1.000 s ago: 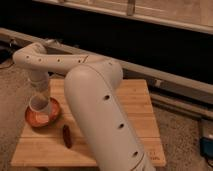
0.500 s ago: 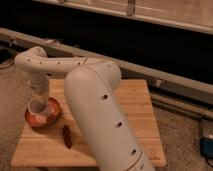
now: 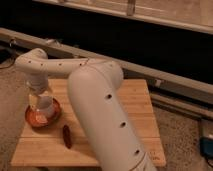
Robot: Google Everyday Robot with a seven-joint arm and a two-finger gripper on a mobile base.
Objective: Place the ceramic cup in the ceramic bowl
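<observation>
The ceramic bowl (image 3: 34, 118), orange-brown and shallow, sits at the left edge of the wooden table (image 3: 140, 125). The ceramic cup (image 3: 46, 105), small and plain white, is inside the bowl's outline, upright over its middle. My gripper (image 3: 40, 98) hangs from the white arm (image 3: 95, 105) straight above the bowl, right at the cup. The arm's wrist hides most of the cup's far side. I cannot tell whether the cup rests on the bowl's floor.
A small dark red oblong object (image 3: 66, 136) lies on the table in front of the bowl. A metal rail (image 3: 165, 75) runs behind the table before a dark wall. Speckled floor (image 3: 185, 135) lies to the right.
The arm's wrist has shifted slightly over the bowl; the cup stays in the bowl's outline. My gripper has opened wider; little else differs.
</observation>
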